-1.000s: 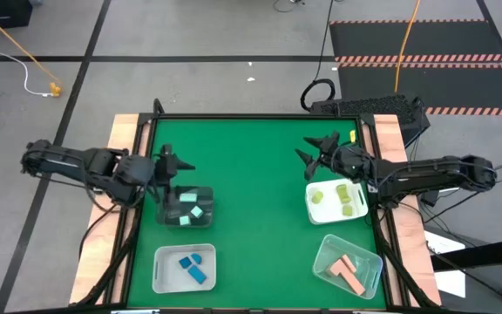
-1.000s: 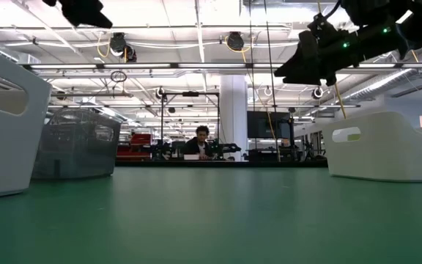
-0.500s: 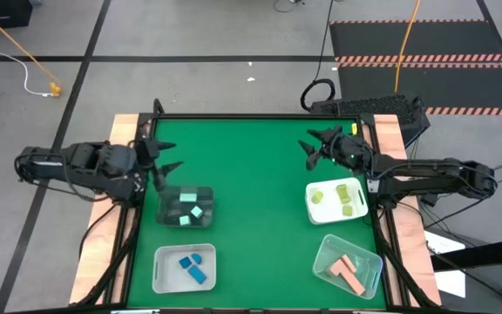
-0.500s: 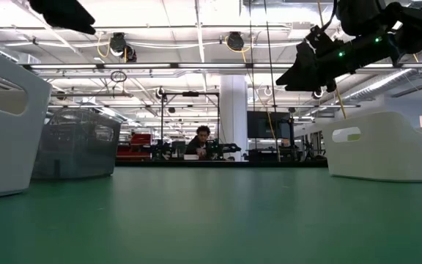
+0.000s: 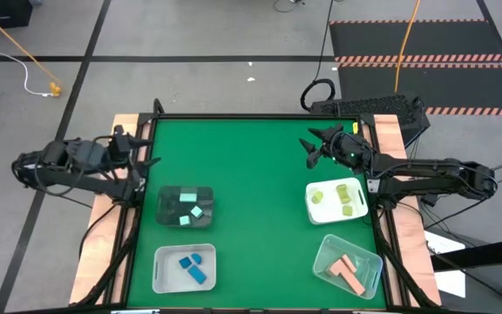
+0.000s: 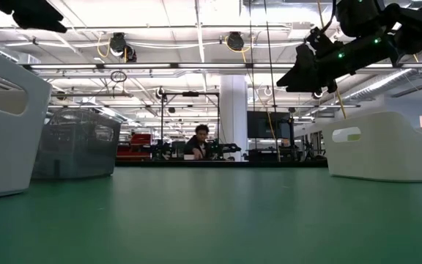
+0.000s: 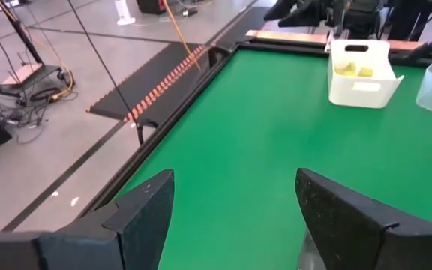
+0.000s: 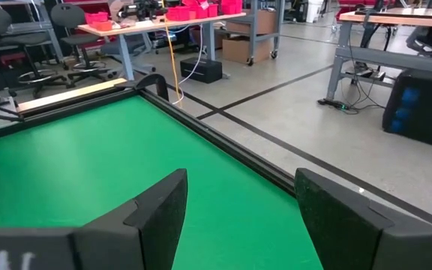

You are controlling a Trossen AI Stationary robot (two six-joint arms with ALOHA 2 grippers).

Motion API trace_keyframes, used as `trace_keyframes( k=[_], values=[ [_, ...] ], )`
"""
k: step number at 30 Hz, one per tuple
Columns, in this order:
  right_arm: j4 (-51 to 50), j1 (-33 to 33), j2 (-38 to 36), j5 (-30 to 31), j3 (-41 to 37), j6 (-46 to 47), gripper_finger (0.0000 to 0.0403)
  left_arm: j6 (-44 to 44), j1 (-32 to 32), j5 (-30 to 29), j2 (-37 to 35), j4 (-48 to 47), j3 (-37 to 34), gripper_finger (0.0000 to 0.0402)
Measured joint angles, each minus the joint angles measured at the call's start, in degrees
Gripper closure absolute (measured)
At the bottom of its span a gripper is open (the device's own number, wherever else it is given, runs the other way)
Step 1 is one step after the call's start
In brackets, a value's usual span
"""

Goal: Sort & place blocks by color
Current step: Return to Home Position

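Green table (image 5: 251, 183), blue blocks (image 5: 197, 274)

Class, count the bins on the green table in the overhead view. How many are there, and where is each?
4. A dark bin on the left side, a grey bin below it in the high view, a white bin on the right side, a clear bin below that. None seems hidden.

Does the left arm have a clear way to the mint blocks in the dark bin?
Probably yes: the left gripper, open at the table edge, sits near the open-topped dark bin; nothing covers the mint blocks.
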Motion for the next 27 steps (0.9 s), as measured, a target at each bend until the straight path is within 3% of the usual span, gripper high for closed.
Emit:
trace_keyframes(
  k=[5,15,19,27],
  values=[
    [0.0,0.0,0.0,0.0,0.0,0.0,0.0165,1.1,0.0,0.0,-0.8,5.8,-1.8,0.0124],
    [0.0,0.0,0.0,0.1,0.0,0.0,0.0165,12.7,0.0,1.6,-0.7,39.2,-18.7,0.0122],
    [0.0,0.0,0.0,0.1,0.0,0.0,0.0165,12.4,0.0,1.6,-0.7,48.3,-25.6,0.0123],
    [0.0,0.0,0.0,0.1,0.0,0.0,0.0165,7.1,0.0,1.5,-0.7,58.0,-35.7,0.0126]
  ],
)
